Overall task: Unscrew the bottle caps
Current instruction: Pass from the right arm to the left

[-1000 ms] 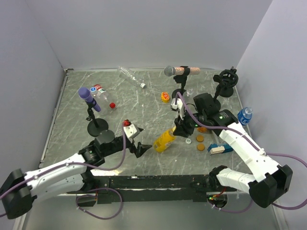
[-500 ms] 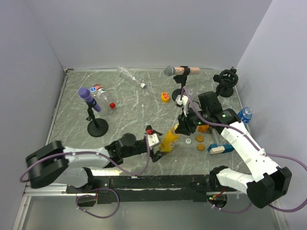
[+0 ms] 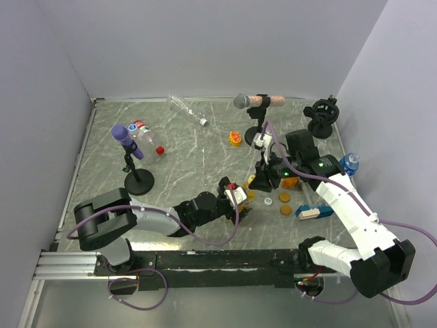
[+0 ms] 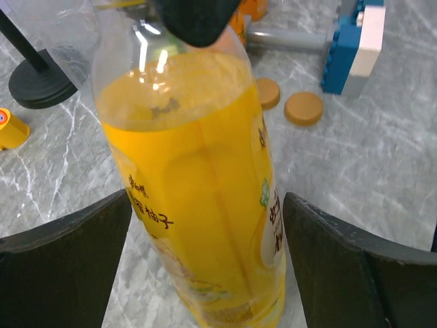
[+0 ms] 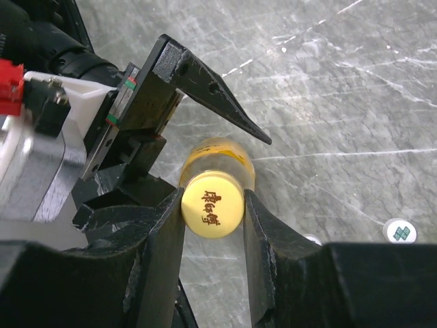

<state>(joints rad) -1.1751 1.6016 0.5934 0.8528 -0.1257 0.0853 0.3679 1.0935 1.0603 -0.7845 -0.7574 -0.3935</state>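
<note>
The yellow-orange juice bottle [image 4: 205,178] stands tilted near the table's centre right, mostly hidden in the top view [image 3: 253,182]. My left gripper [image 4: 206,198] is around its lower body, with its jaws still wide open. It also shows in the top view [image 3: 239,198]. My right gripper [image 5: 213,205] is shut on the bottle's yellow cap [image 5: 212,203] from above. It also shows in the top view [image 3: 261,178]. A clear bottle [image 3: 145,139] with a red cap [image 3: 160,149] lies at the left. Another clear bottle [image 3: 183,106] lies at the back. A small blue-labelled bottle [image 3: 349,164] stands at the right.
A loose pale cap [image 3: 267,201] lies beside the juice bottle, also in the right wrist view [image 5: 398,232]. Two brown discs [image 3: 285,203] and a blue-white block [image 3: 311,212] lie right of it. Three microphone stands [image 3: 138,182] [image 3: 258,130] [image 3: 321,113] and a small yellow object [image 3: 235,138] are nearby.
My left arm has swung right across the table and brought its jaws around the juice bottle's body. My right gripper has kept hold of the cap and tipped the bottle more upright.
</note>
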